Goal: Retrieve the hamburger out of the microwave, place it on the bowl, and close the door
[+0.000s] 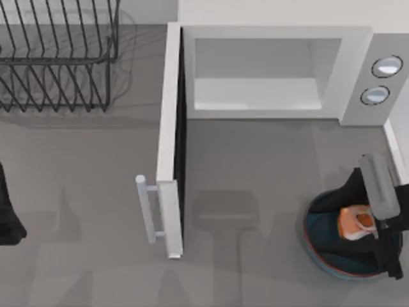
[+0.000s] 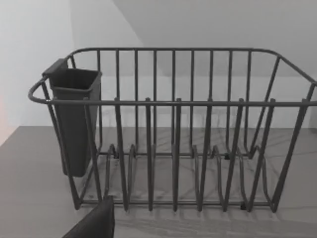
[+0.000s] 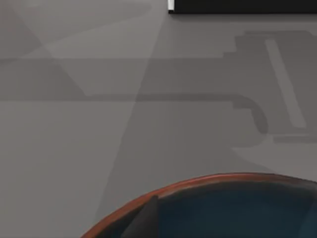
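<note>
The white microwave (image 1: 268,32) stands at the back with its cavity bare. Its door (image 1: 167,128) is swung wide open toward the front, the pale bar handle (image 1: 146,208) on its left face. At the front right lies the blue-teal bowl (image 1: 307,233) with a reddish rim (image 3: 198,182). The orange-tan hamburger (image 1: 355,221) is over the bowl's middle, and my right gripper (image 1: 364,224) is right at it, black arm parts on both sides. I cannot make out whether the hamburger rests in the bowl or hangs just above it. My left gripper (image 1: 7,220) is parked at the left edge.
A dark wire dish rack (image 1: 57,57) fills the back left; the left wrist view faces this rack (image 2: 173,148) and its dark cutlery cup (image 2: 74,119). Two round knobs (image 1: 381,80) sit on the microwave's right panel. The door's dark lower edge (image 3: 237,6) lies beyond the bowl.
</note>
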`<state>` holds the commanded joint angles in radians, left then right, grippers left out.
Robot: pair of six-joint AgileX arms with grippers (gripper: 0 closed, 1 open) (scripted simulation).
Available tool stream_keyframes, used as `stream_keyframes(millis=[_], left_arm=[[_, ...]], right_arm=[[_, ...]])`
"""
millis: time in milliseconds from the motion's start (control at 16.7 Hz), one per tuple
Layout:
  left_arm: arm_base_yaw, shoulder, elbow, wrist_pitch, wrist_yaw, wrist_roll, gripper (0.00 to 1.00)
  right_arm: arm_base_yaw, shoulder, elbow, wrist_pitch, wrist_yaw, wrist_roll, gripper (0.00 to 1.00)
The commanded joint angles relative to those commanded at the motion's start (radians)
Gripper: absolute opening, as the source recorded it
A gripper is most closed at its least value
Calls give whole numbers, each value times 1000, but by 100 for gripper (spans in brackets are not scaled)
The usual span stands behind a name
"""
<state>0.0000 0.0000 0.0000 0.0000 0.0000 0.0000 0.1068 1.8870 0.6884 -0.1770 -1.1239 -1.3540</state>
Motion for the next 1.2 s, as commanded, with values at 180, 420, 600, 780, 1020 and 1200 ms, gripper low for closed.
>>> stream_keyframes(millis=[180,420,600,780,1020,1200], left_arm=[[0,0,0,0,0,0,100],[0,0,0,0,0,0,100],[0,0,0,0,0,0,100],[0,0,0,0,0,0,100],[0,0,0,0,0,0,100],[0,0,0,0,0,0,100]], right_arm=[[-38,-34,19,-80,-7,-24,100],[-43,-137,-24,-64,61,52,100],[-49,-324,-95,-39,174,197,100],[-59,-601,-191,-4,328,389,100],[-73,-1054,-344,52,572,685,100],[-85,-1389,-461,94,760,920,100]])
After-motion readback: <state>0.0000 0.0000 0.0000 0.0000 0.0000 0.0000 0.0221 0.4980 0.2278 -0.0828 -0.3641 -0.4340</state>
